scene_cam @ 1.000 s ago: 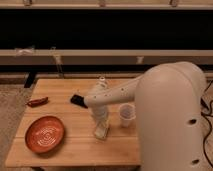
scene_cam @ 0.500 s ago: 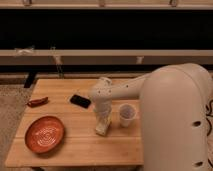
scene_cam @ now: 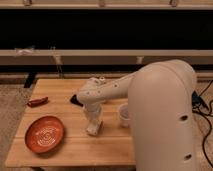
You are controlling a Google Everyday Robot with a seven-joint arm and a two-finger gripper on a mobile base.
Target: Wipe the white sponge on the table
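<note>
the gripper [scene_cam: 94, 123] points straight down, closed on the white sponge [scene_cam: 94, 131] directly beneath it; the sponge rests against the table [scene_cam: 75, 150], near the orange plate [scene_cam: 45, 134].

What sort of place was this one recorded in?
Probably an indoor lab or office test area: a light wooden table on carpet, loose cables on the floor beside the robot, and pale rails along a dark wall behind. The gripper is down at the table's middle, closed on the white sponge.

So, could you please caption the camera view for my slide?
Gripper holding the white sponge against the table, beside the orange plate.
</note>
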